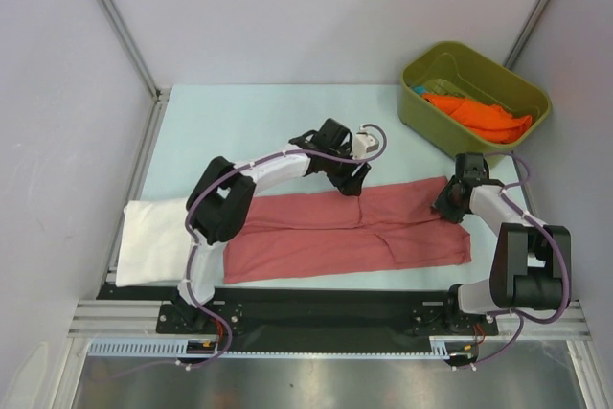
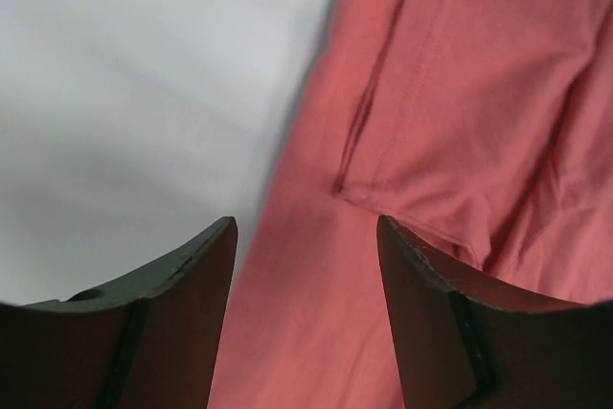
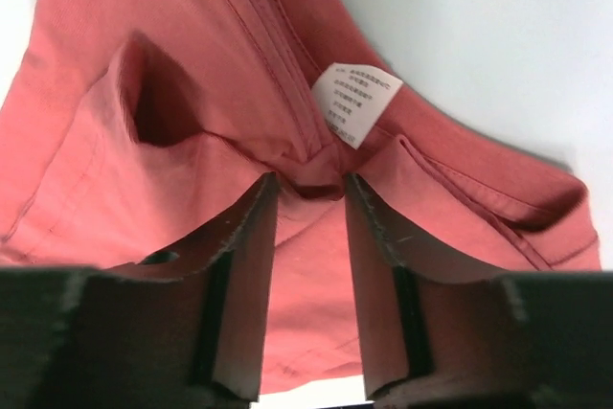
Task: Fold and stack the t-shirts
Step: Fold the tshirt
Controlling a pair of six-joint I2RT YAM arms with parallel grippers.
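Observation:
The salmon-red t-shirt lies in a long strip across the table's middle. My left gripper is at the shirt's far edge. In the left wrist view this gripper is open and empty, just above the shirt's edge. My right gripper is at the shirt's right end. In the right wrist view this gripper is closing on bunched collar cloth just below the white label. A folded white t-shirt lies at the left. The orange t-shirt and a bit of the teal t-shirt are in the bin.
The olive-green plastic bin stands at the back right, close behind my right arm. Grey walls and metal rails close the table at left, back and right. The pale table surface shows behind the shirt.

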